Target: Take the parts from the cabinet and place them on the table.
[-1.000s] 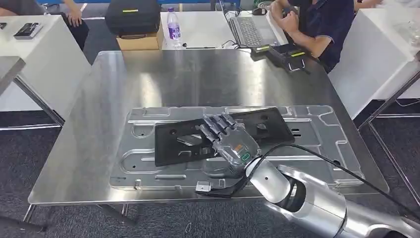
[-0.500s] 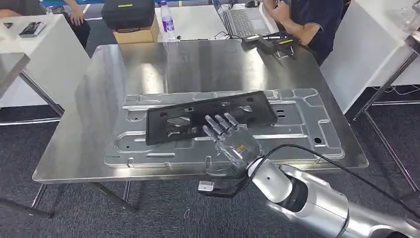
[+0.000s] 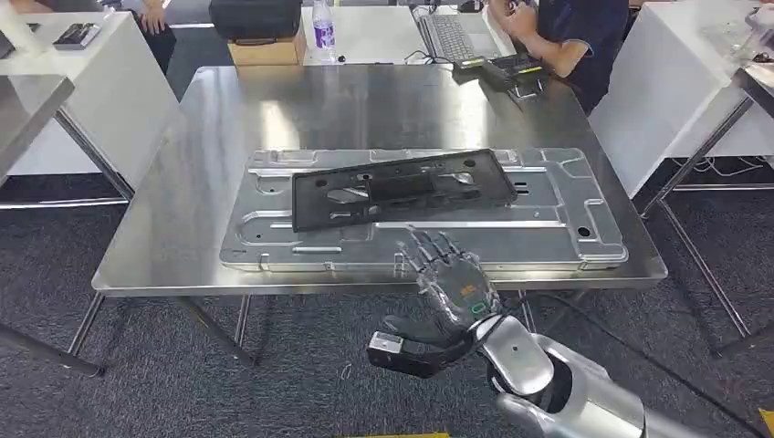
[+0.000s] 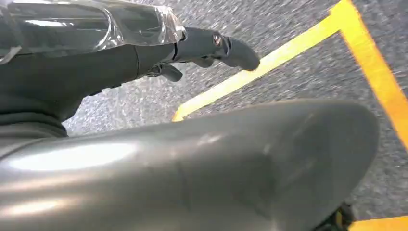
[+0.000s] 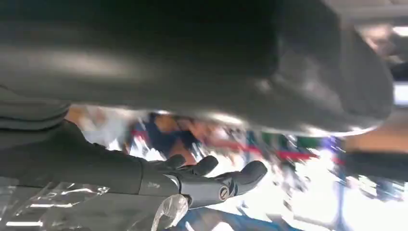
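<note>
Out past the near edge of the brushed-steel table (image 3: 183, 164), the head view has the right hand (image 3: 447, 283) hanging off the table's front lip, fingers spread wide and holding nothing. The parts are already down: a long flat black plastic panel (image 3: 402, 187) lies on top of a big stamped silver sheet-metal plate (image 3: 566, 228), at about 11 o'clock from that hand, with its long axis running roughly 9 to 3 and the 3 o'clock end tipped slightly away. The right hand's clearly the nearer one. There's a green mark on its back, too small to read. Left wrist view: the left hand (image 4: 207, 45) hangs over grey carpet (image 4: 298, 77) with yellow floor tape (image 4: 288, 53), fingers loose, nothing in them. Right wrist view is blurry, fingers apart, no readable writing.
</note>
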### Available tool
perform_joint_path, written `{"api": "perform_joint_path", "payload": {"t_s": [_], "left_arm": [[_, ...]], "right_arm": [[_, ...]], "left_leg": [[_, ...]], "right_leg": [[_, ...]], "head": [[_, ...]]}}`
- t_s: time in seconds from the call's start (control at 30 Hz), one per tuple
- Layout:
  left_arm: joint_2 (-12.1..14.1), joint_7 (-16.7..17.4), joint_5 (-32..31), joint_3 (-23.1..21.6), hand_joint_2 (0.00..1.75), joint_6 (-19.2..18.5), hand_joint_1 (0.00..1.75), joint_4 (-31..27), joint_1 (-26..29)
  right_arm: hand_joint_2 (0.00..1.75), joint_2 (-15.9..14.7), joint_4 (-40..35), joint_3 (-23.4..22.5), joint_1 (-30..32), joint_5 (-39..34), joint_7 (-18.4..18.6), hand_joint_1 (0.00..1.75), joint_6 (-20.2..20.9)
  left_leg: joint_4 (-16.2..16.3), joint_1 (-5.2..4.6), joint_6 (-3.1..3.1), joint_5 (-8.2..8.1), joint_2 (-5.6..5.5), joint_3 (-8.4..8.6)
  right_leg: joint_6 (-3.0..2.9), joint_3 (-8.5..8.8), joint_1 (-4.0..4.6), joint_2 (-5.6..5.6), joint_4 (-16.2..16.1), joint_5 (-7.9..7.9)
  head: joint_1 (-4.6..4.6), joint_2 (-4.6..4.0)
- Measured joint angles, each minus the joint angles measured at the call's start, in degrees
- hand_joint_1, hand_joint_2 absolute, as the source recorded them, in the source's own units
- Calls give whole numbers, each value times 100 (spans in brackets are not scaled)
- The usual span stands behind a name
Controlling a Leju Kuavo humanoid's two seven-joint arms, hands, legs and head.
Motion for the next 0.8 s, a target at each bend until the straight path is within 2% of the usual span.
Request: {"api": "perform_joint_path", "payload": {"t_s": [0.03,0.07,0.1,0.13,0.17,0.2,0.23,0.27,0.3,0.33,0.37,0.4,0.43,0.47,0.5,0.53,0.57,0.6,0.63,0.67,0.7,0.73,0.8], "left_arm": [[2,-6,28,24,0,18,0,0,26],[2,-7,42,37,0,31,0,0,54],[2,-11,70,46,0,55,0,0,64],[4,-26,112,83,0,72,0,0,80],[2,-42,123,103,0,81,0,0,89],[2,-46,120,114,0,96,0,0,96],[0,-29,108,120,0,103,0,0,109],[0,33,57,120,0,99,0,0,132],[2,90,-2,120,0,75,0,0,137],[-6,157,-59,118,0,38,0,0,128],[-22,177,-101,118,0,7,0,0,118],[-28,217,-125,118,0,-28,0,0,91],[-33,225,-135,116,0,-55,0,0,63],[-37,230,-142,116,0,-79,0,0,38],[-37,232,-144,116,0,-89,0,0,29],[-37,236,-157,116,0,-96,0,0,28],[-37,238,-175,112,0,-111,0,0,30],[-37,245,-186,112,0,-122,0,0,12],[-37,245,-177,112,0,-120,0,0,-14],[-33,238,-153,112,0,-109,0,0,-35],[-31,234,-127,112,0,-92,0,0,-45],[-31,236,-124,112,0,-92,0,0,-51],[-31,276,-157,112,0,-98,0,0,-57]], "right_arm": [[0,-35,42,-120,193,-101,26,0,-184],[0,-50,90,-241,379,-237,44,0,-351],[0,-61,151,-353,554,-406,64,0,-496],[0,-55,301,-564,790,-716,105,0,-656],[0,-50,410,-698,1025,-928,131,0,-711],[0,-48,598,-834,1246,-1208,171,0,-742],[0,-50,988,-937,1421,-1522,218,0,-730],[0,-4,1403,-1028,1547,-1980,298,0,-575],[0,76,1787,-1078,1654,-2493,280,0,-383],[0,122,2258,-1148,1784,-3209,87,0,-168],[0,173,2643,-1201,1899,-3596,-106,0,-73],[0,267,3193,-1293,2029,-4028,-313,0,48],[0,387,3708,-1388,2129,-4421,-422,0,193],[0,503,4148,-1481,2232,-4681,-422,0,297],[0,597,4493,-1568,2310,-4890,-290,0,423],[0,750,4843,-1664,2360,-4925,-32,0,574],[0,934,5335,-1743,2368,-4956,404,0,782],[0,1144,5750,-1813,2372,-4964,795,0,935],[0,1250,6026,-1867,2418,-5010,855,0,848],[0,1410,6200,-1931,2451,-5096,804,0,638],[0,1515,6403,-2018,2449,-5137,712,0,348],[0,1700,6603,-2103,2446,-5156,634,0,152],[0,1867,6964,-2226,2446,-5176,454,0,-41]], "left_leg": [[30,0,-14,38,-4,-81],[76,0,-36,72,-5,-166],[125,-1,-61,92,-5,-209],[146,-25,-95,118,-10,-260],[158,-16,-106,140,-19,-243],[174,-16,-141,169,-30,-243],[175,23,-182,229,-36,-254],[173,11,-209,265,-52,-270],[228,48,-229,208,-57,-312],[416,44,-281,-130,-48,-415],[725,68,-326,-497,-45,-521],[1197,88,-367,-904,-42,-639],[1627,95,-386,-1183,-41,-716],[2026,94,-391,-1364,-41,-755],[2243,93,-384,-1351,-41,-721],[2229,86,-363,-1168,-42,-586],[2012,74,-326,-921,-43,-350],[1540,40,-272,-685,-46,5],[975,9,-215,-607,-51,391],[426,-20,-159,-693,-66,771],[-109,-43,-108,-797,-51,1038],[-196,-48,-118,-851,-52,1071],[-147,-74,-80,-794,-37,984]], "right_leg": [[-1,275,-6,-1,-373,216],[-6,646,-9,-3,-900,360],[-13,943,-11,-6,-1355,244],[-31,1242,6,-11,-1788,-6],[-125,1243,32,10,-1819,45],[-150,1226,46,2,-1844,45],[-212,1196,83,1,-1815,82],[-264,1172,84,-17,-1827,124],[-307,1113,46,-51,-1843,181],[-331,1016,43,-67,-1839,260],[-361,934,39,-81,-1840,332],[-369,815,39,-112,-1835,398],[-367,723,44,-128,-1833,466],[-367,627,48,-150,-1830,523],[-368,544,55,-168,-1825,579],[-367,461,63,-163,-1823,641],[-363,395,75,-146,-1821,698],[-354,336,81,-139,-1818,750],[-344,298,87,-132,-1818,802],[-332,273,89,-133,-1814,844],[-315,258,112,-116,-1808,895],[-291,230,100,-106,-1812,968],[-225,213,69,-89,-1828,1079]], "head": [[2,0],[2,0],[0,0],[7,2],[-15,2],[-15,0],[-18,2],[-17,2],[-13,0],[-24,2],[-26,0],[-28,0],[-28,0],[-28,0],[-28,0],[-28,0],[-31,2],[-31,2],[-35,0],[-33,2],[-46,0],[-17,0],[-24,0]]}}
